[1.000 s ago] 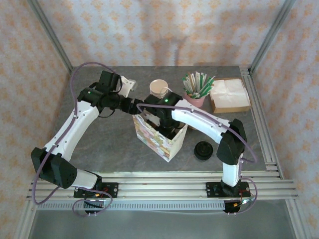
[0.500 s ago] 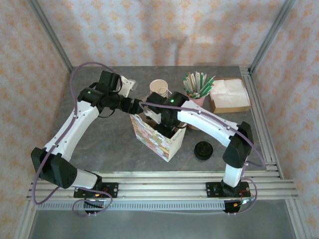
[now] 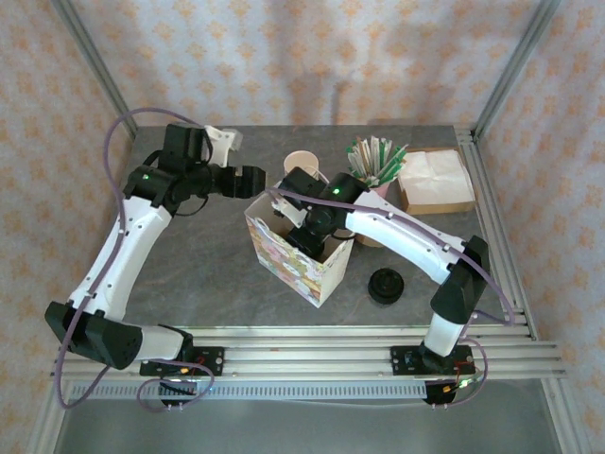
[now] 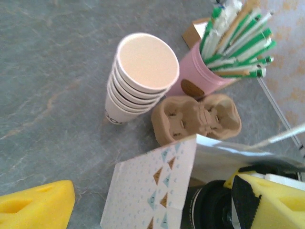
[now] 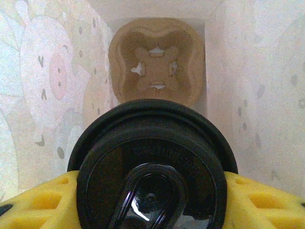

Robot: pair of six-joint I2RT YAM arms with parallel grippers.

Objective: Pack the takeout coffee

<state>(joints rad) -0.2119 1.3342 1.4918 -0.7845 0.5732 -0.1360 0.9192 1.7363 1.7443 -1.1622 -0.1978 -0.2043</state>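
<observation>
Right gripper (image 5: 151, 202), at the bottom of its wrist view, is clamped around the lidded takeout coffee (image 5: 152, 157), which hangs inside the patterned bag (image 5: 38, 95). Deeper, at top centre, a cardboard carrier (image 5: 155, 57) lies on the bag's floor. Left gripper (image 3: 250, 178), upper left of the overhead view, stands spread beside the bag's rim, gripping nothing. With the bag unsteadied, a cup lowered off-centre could catch the carrier's ridge and tip, or drag the bag askew.
</observation>
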